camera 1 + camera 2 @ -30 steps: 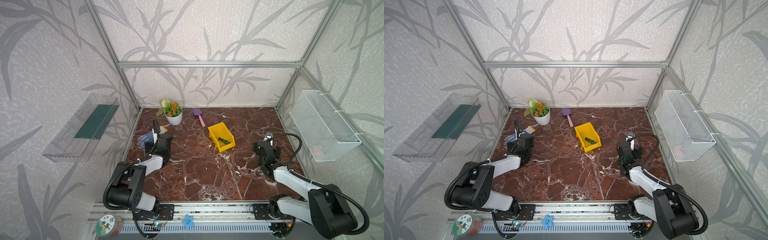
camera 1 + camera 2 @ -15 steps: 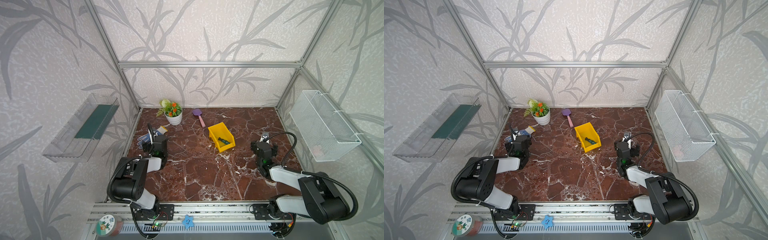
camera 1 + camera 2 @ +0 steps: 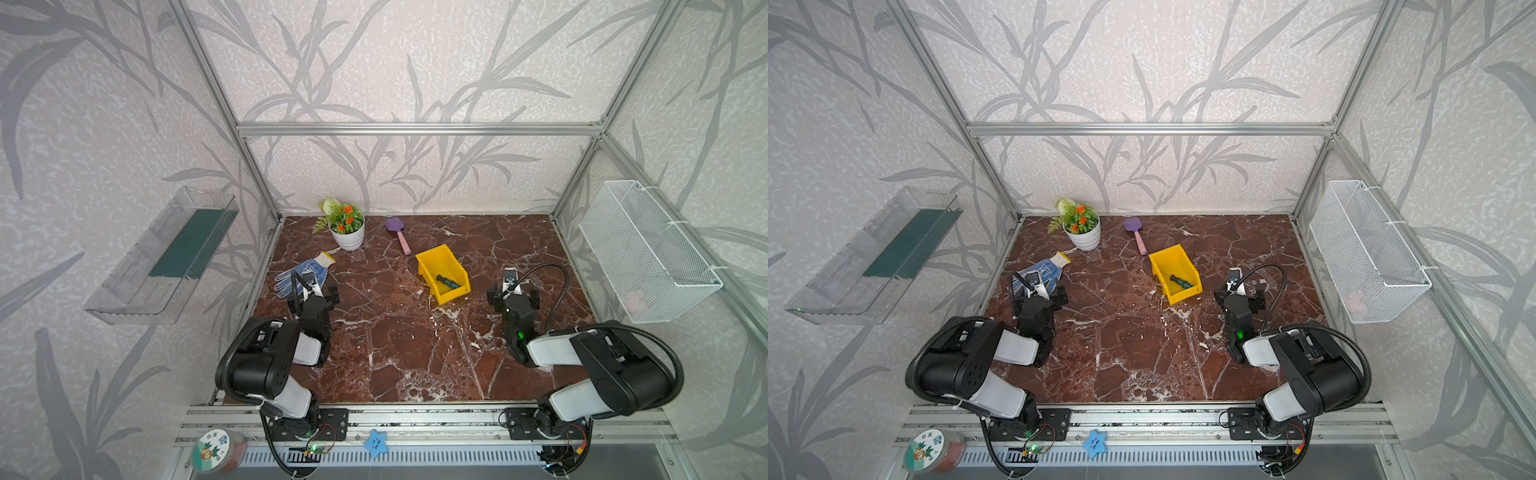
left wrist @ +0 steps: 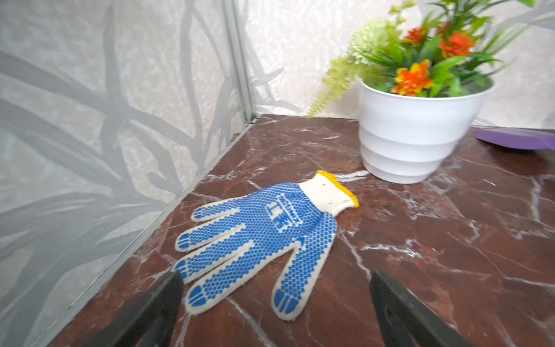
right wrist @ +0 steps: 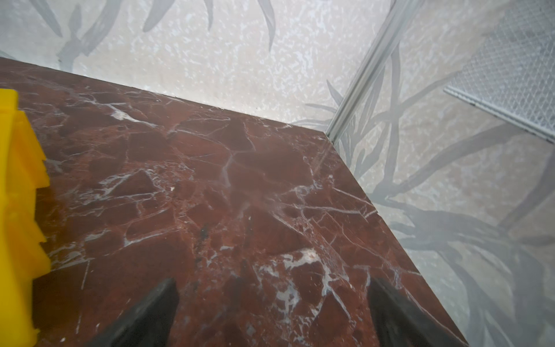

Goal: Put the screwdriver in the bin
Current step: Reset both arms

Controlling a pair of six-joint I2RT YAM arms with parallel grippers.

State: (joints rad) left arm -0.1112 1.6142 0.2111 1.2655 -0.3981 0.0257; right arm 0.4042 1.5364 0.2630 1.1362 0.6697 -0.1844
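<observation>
Well, screwdriver (image 3: 448,282) flat inside bin (image 3: 430,258) (left pincer (image 4: 274,279), right pincer (image 5: 271,282) both released), open marble (image 3: 395,332) between.

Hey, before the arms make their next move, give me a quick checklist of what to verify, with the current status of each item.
1. Screwdriver inside the bin: ok, it lies on the bin's floor in both top views.
2. Bin upright on the table: ok.
3. Right gripper open and empty: ok.
4. Right gripper apart from the bin: ok, bare table shows between them.
5. Left gripper open, gripping nothing: ok; the glove lies flat on the table by its fingertips.
6. Screwdriver tip touching a bin wall: cannot tell, too small.
</observation>
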